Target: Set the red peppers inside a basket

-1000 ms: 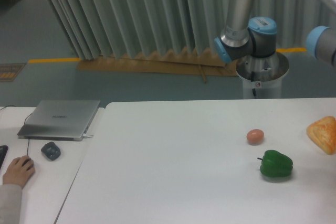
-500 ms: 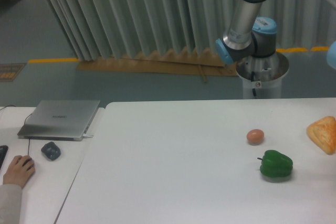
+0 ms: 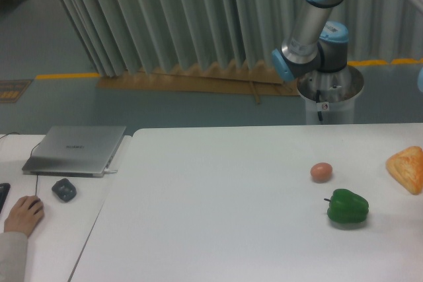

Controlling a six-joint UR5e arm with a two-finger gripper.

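You have the white table (image 3: 218, 216) filling the near half of the view, with a second, lower desk (image 3: 49, 229) butted against its left side. Behind it, at the far right, the arm (image 3: 310, 24) rises from its grey pedestal (image 3: 328, 97), and only its elbow and upper links show; the gripper is out of the frame, so you cannot tell whether it is released, clenched or carrying anything.

On the left desk lies a closed grey laptop (image 3: 76, 150), and near it a dark mouse-like object (image 3: 64, 189); a person's hand (image 3: 23, 214) rests at the near left edge.

On the right part of the table you see a bread roll (image 3: 406, 168) cut by the right edge, a green bell pepper (image 3: 347, 207) nearer to you, and a small brownish egg (image 3: 321, 172) just beyond and left of the green pepper, apart from it.

Neither the red pepper nor a basket is anywhere in view. They may be off to the right, past the frame, but nothing here confirms that. Judging by this alone, you cannot count any step as done: finding, grasping, carrying and dropping the red pepper all look still ahead, unless the hidden gripper already has it.
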